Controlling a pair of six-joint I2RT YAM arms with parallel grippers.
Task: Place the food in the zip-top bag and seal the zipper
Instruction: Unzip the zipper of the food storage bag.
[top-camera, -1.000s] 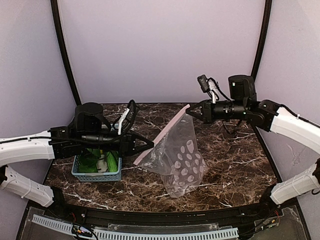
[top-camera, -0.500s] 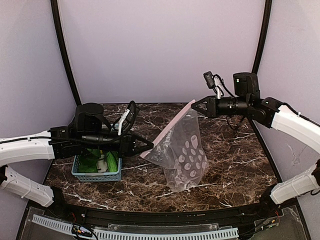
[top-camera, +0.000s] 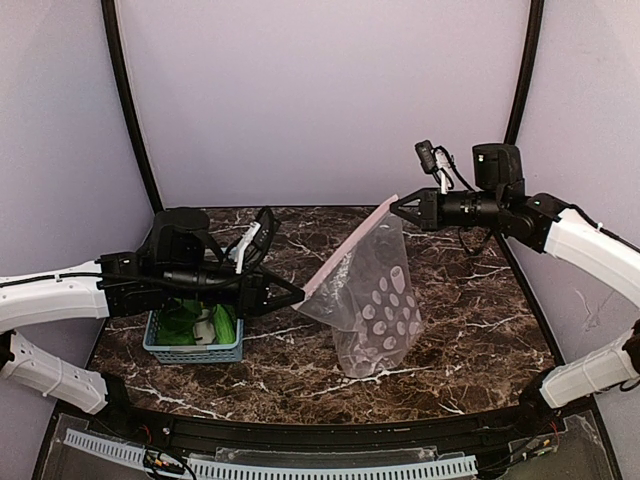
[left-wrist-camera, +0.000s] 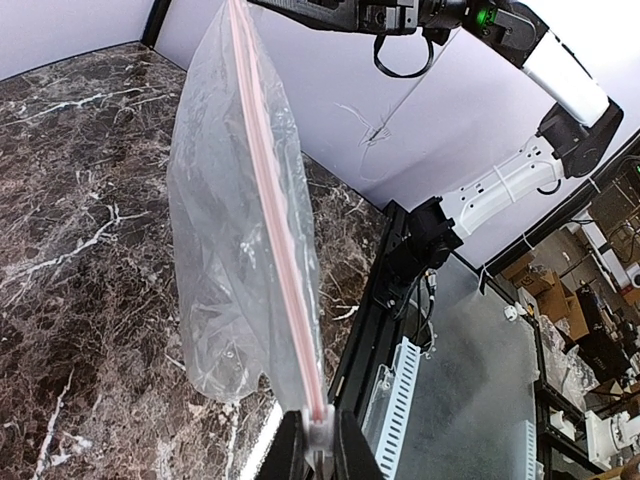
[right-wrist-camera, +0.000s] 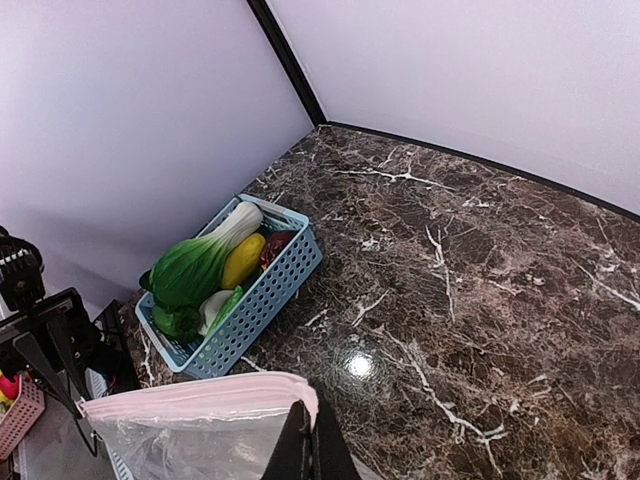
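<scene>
Clear crinkly plastic zip-top bag (top-camera: 380, 290), hung by its pink zipper strip (top-camera: 350, 245); left gripper (top-camera: 298, 293) and right gripper (top-camera: 397, 210) each pinch one end. Risk: overstretching frees a corner, bag drops.

Both units, same build. Left arm (top-camera: 45, 302) and right arm (top-camera: 592, 250): glossy white plastic link shells, matte black joint housings between them. Fat black cylindrical motor can (top-camera: 180, 232) on each wrist. Left gripper (top-camera: 297, 292) and right gripper (top-camera: 396, 208) are all black and taper to thin flat black fingers (left-wrist-camera: 290, 452). Small black wrist camera (top-camera: 430, 157) sits on a bracket on the right unit. Loose black cable loop (top-camera: 263, 222) at the left wrist, short white lead (top-camera: 246, 248) next to it. Small green status light (left-wrist-camera: 487, 15) on the right wrist housing.
</scene>
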